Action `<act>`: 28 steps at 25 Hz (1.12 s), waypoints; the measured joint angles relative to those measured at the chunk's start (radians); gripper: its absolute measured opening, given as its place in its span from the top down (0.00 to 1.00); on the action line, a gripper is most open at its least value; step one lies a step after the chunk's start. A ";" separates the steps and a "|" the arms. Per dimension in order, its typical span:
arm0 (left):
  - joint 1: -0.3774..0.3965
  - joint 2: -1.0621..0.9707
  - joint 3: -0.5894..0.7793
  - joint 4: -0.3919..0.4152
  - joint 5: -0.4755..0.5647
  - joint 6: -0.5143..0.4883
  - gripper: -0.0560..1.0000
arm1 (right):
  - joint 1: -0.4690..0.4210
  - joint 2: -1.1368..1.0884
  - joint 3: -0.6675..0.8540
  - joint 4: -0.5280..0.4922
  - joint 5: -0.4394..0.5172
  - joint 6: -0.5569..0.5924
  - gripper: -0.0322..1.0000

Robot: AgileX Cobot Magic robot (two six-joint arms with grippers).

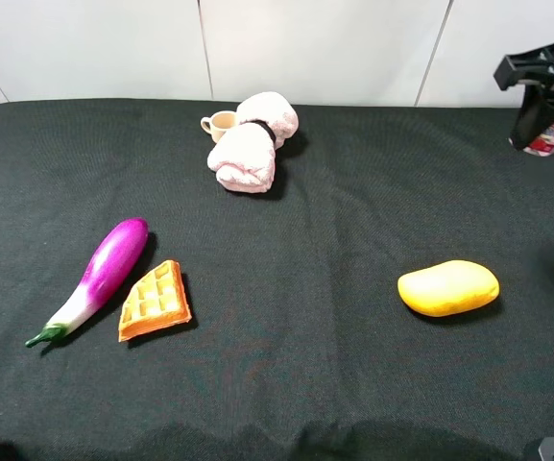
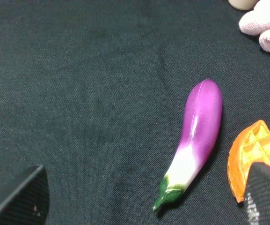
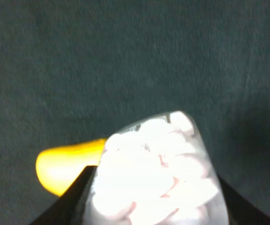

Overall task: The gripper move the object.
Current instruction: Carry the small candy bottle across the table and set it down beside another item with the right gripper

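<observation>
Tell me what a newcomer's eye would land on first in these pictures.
First come the colours on the black cloth: the purple eggplant at the front left with an orange waffle beside it, and the yellow mango alone at the right. Then the right gripper at the far right edge, shut on a small jar of pinkish contents that fills the right wrist view.

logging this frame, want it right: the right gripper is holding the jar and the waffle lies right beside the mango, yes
Not quite. The right gripper does hold the jar, but the waffle lies beside the eggplant, not the mango. The exterior high view shows it: waffle and eggplant on the left, the mango alone on the right.
</observation>
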 joint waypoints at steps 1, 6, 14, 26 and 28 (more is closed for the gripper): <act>0.000 0.000 0.000 0.000 0.000 0.000 0.12 | 0.000 -0.023 0.026 -0.002 0.000 0.001 0.66; 0.000 0.000 0.000 0.000 0.000 0.000 0.12 | 0.000 -0.133 0.135 -0.006 -0.006 0.018 0.66; 0.000 0.000 0.000 0.000 0.000 0.000 0.12 | 0.000 -0.303 0.320 0.005 -0.046 0.022 0.66; 0.000 0.000 0.000 0.000 0.000 0.000 0.12 | 0.000 -0.403 0.507 0.076 -0.138 0.021 0.66; 0.000 0.000 0.000 0.000 0.000 0.000 0.12 | 0.000 -0.403 0.522 0.091 -0.167 0.018 0.66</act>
